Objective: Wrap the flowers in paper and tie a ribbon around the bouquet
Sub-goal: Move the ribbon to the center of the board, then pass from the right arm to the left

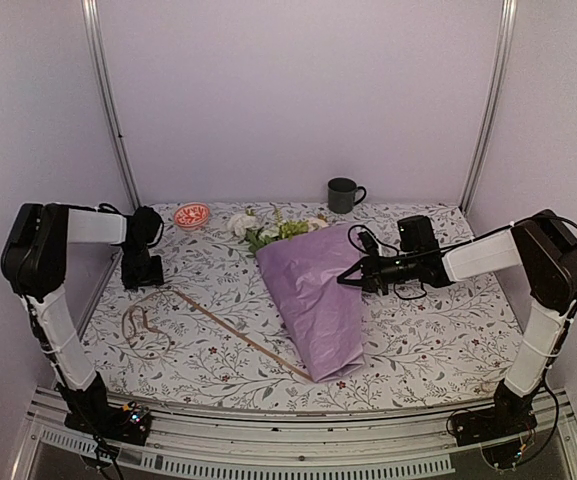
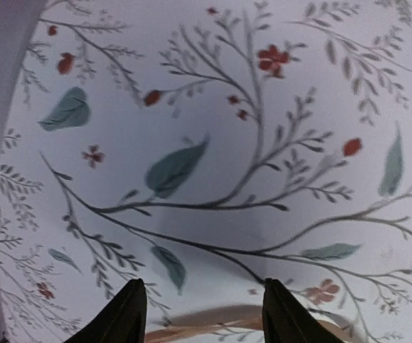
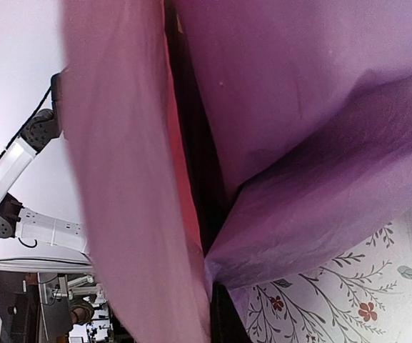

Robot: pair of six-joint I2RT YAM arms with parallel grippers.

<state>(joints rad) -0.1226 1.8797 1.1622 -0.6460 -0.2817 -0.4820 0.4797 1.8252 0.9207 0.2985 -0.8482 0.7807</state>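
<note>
- One arm works the left side: the left gripper [image 1: 146, 280] points down at the table cloth [image 1: 208, 270], fingers spread and pinching nothing.
- In the left wrist view, a stretch of the ribbon [image 2: 206, 318] lies flat on the cloth between those fingertips. From above it curls in loops just on the near side of that gripper. It then seems to run on as a thin tan line toward the foot of the wrap. It goes round nothing, so the tying looks wholly undone.
- A small red-and-white bowl [image 1: 192, 214] sits near the back edge, apart from the work.
- Mid-table, the paper [image 1: 313, 300] is folded into a rough cone over the flowers [image 1: 268, 230]. White blooms and green sprigs poke out at the far end, and the stalks are hidden inside. Wrapping seems largely done, though loose.
- At the paper's right edge, the right gripper [image 1: 348, 277] has its fingers pressed together, apparently nipping a fold. The right wrist view shows lilac sheet close on both sides.
- A dark mug [image 1: 343, 195] stands at the back.
- What remains, by my reading: take up the ribbon, pass it round the middle of the wrap and cinch it.
</note>
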